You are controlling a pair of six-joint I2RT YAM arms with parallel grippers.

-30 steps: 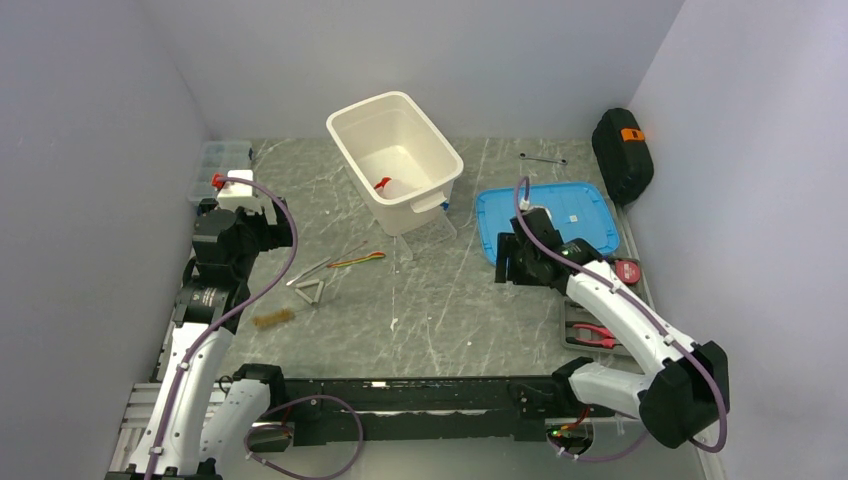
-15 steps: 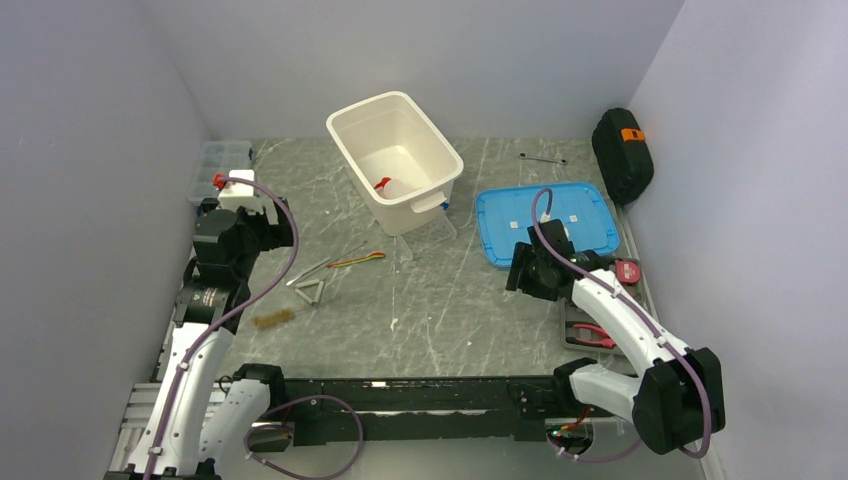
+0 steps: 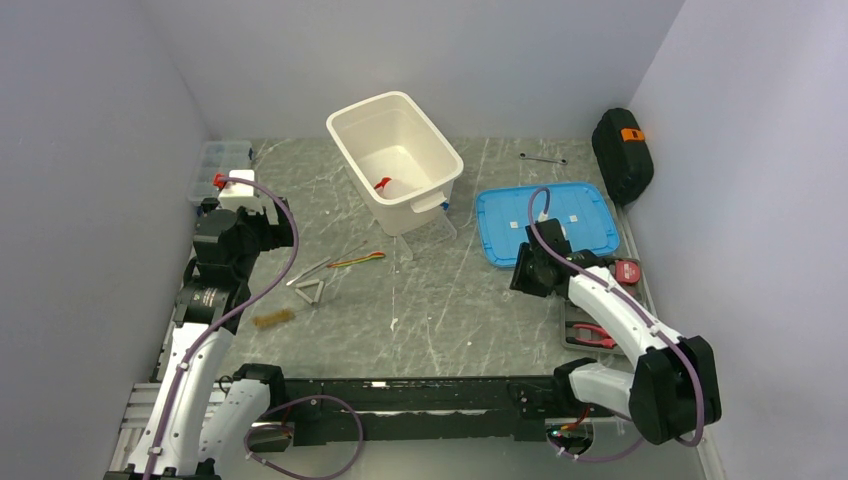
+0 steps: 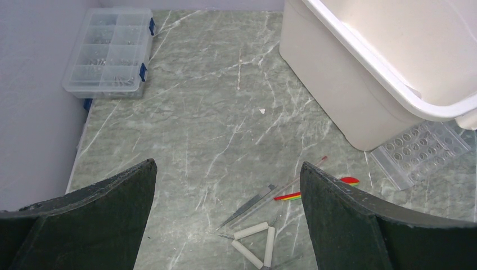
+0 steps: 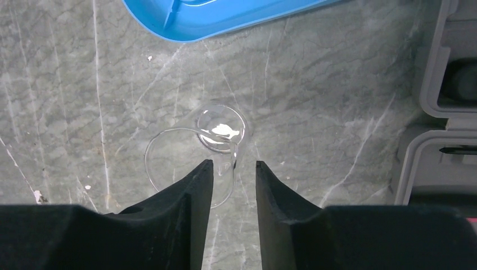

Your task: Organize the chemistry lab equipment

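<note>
**Right arm goes for the glass.** The right end effector (image 5: pixel 234 164) hangs over a small clear glass vessel (image 5: pixel 220 127) on the grey marbled worktop (image 3: pixel 440 310). The vessel sits at centre of the right wrist view, just below the rim of a blue plastic tray (image 5: pixel 225 14), and seems to stand upright with its mouth toward the camera. The two black fingers (image 5: pixel 194 191) straddle its thin wall with only a narrow gap between them. They do not pinch the glass yet.

The step in hand looks like the pick-up of this vessel, one piece of the lab equipment to be tidied. The next move probably calls for a gentle, sure closure on the wall (thin glass, smooth and apt to slip). A straight lift would follow, then a carry toward the white rectangular plastic bin (image 3: pixel 428 190) at upper centre of the overhead view. A translucent squeeze bottle with a red nozzle (image 3: pixel 385 186) already lies in that bin.

In the overhead view the right arm is folded, its elbow at lower right and its forearm running up and left. Its wrist is tipped down right of centre, between the tray and an open grey tool case (image 5: pixel 444 67).

The left arm rises along the left edge with its wrist pitched forward. The left end effector (image 4: pixel 228 164) is spread wide with nothing in it, above the worktop. Below it, in the left wrist view:
- a white-sleeved metal triangle (image 4: pixel 253 244) and slim metal tongs (image 4: pixel 247 205) at lower centre
- a clear plastic tube rack (image 4: pixel 422 152) beside the bin at right
- a clear many-compartment organizer box (image 4: pixel 109 53) at upper left
</note>
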